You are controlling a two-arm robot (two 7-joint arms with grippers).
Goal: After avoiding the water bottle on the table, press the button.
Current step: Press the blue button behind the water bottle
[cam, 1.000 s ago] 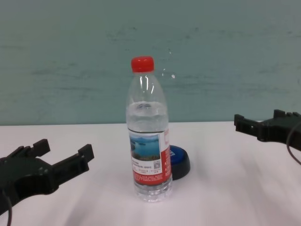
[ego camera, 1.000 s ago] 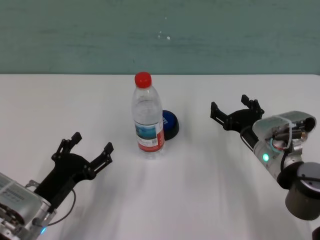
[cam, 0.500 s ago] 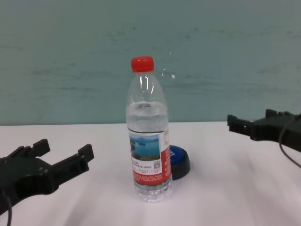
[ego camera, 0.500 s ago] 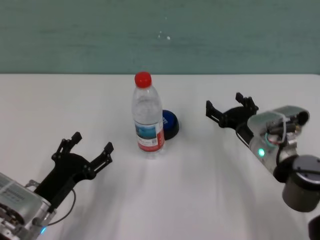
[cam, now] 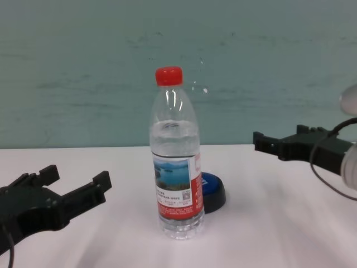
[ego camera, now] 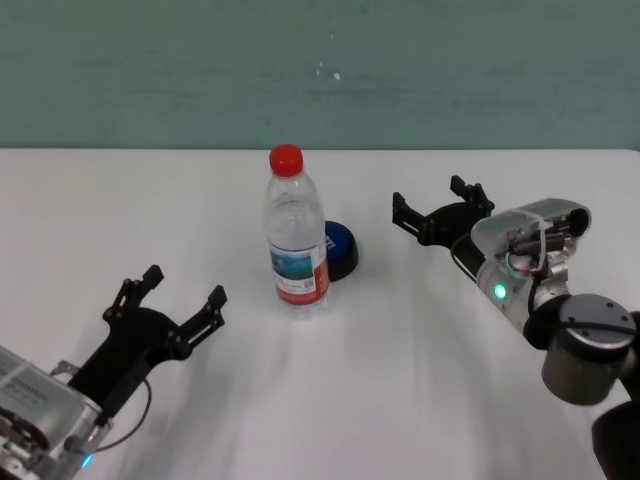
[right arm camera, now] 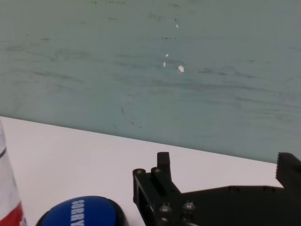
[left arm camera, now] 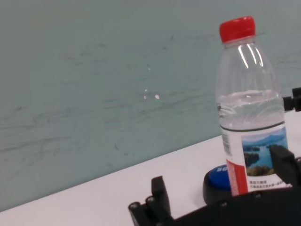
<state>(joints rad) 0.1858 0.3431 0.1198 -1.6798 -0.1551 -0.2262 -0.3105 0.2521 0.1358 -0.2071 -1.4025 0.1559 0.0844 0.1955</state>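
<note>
The water bottle (ego camera: 296,235) stands upright on the white table (ego camera: 400,380), clear with a red cap and a red-and-white label; it also shows in the chest view (cam: 175,162) and the left wrist view (left arm camera: 251,113). The blue button (ego camera: 340,248) on its black base sits just behind and right of the bottle, partly hidden by it, and shows in the chest view (cam: 212,190) and the right wrist view (right arm camera: 80,213). My right gripper (ego camera: 432,206) is open, above the table to the right of the button. My left gripper (ego camera: 170,295) is open, parked at the near left.
A teal wall (ego camera: 320,70) runs behind the table's far edge. Bare white tabletop lies between the right gripper and the button and across the front.
My right gripper has moved left toward the button, still open. The bottle, the button and the left arm have not moved.
</note>
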